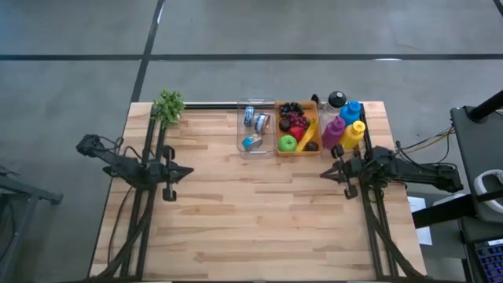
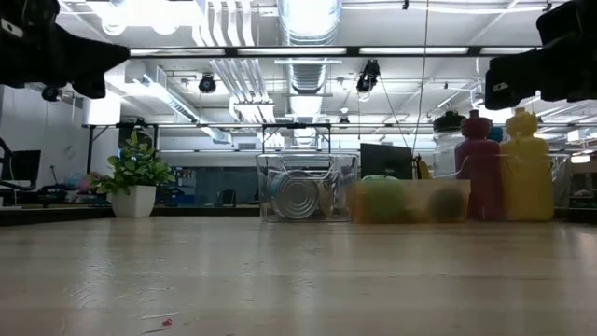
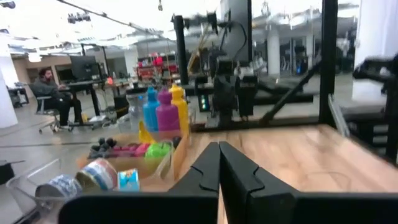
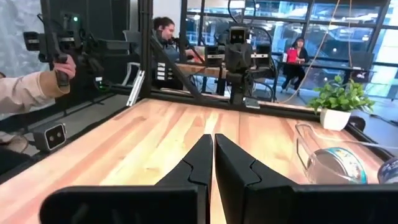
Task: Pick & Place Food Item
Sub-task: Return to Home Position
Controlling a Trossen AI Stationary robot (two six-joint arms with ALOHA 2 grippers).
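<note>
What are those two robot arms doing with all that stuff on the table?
Nothing is being held right now. The left claw and the right claw are both shut and empty, raised above the wooden table, one on each side. The round green apple and the yellow banana lie in the orange bin at the table's far edge. On one side of it a clear plastic bin holds tin cans, and colourful bottles stand on the other.

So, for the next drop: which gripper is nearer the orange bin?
Right. The right gripper hangs close to the orange bin, by its near right corner; the left gripper is far off to its left.
</note>
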